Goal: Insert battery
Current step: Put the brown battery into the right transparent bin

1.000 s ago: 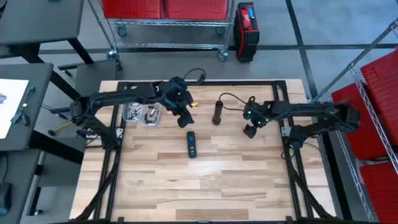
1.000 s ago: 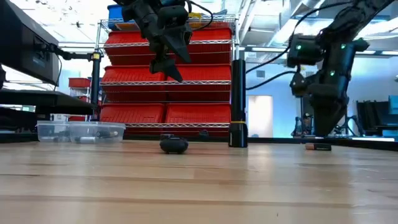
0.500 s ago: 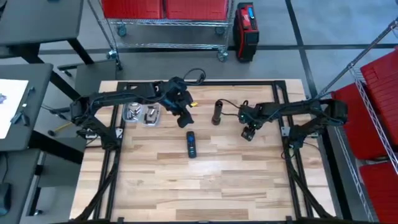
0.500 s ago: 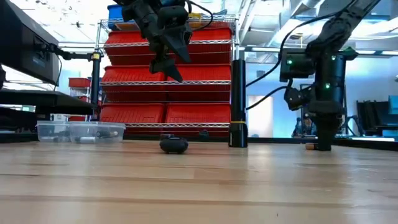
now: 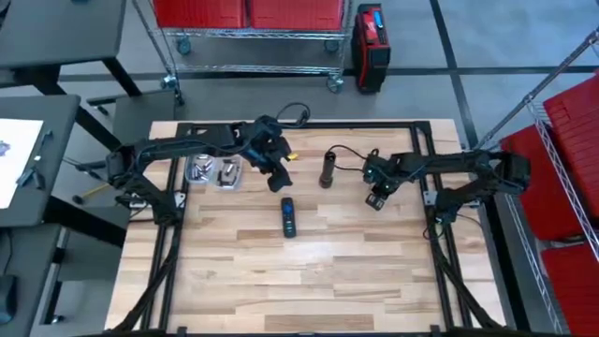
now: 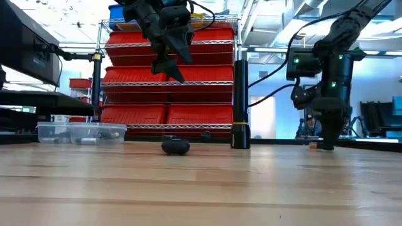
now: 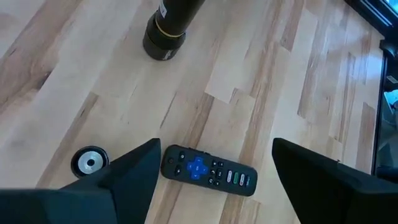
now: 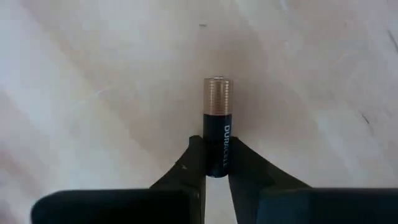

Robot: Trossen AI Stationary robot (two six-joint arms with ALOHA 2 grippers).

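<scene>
A black-and-copper battery (image 8: 217, 121) lies on the wooden table, right of its middle, with my right gripper (image 8: 216, 167) shut on it. The gripper (image 6: 326, 144) reaches down to the tabletop there. A black flashlight body (image 5: 327, 169) stands upright on its end near the far middle. Its round cap (image 7: 90, 162) lies on the table beside the black remote (image 5: 288, 217). My left gripper (image 6: 171, 63) hangs open high above the remote (image 7: 208, 171). My right gripper pinches the battery's black end (image 8: 217, 149) between its two fingertips (image 8: 186, 167), one on each side. The fingers come from above, pointing down. The copper end (image 8: 217, 93) sticks out past the fingertips, and the battery lies flat on the table.
Two clear containers (image 5: 215, 171) with small parts stand at the far left of the table. A red shelf rack (image 6: 169, 75) stands beyond the far edge. Bare wood stretches across the table's near half.
My right gripper has come down to the tabletop, shifted a little toward the table's left edge, and shut on the battery lying there. The battery has stayed on the table.
</scene>
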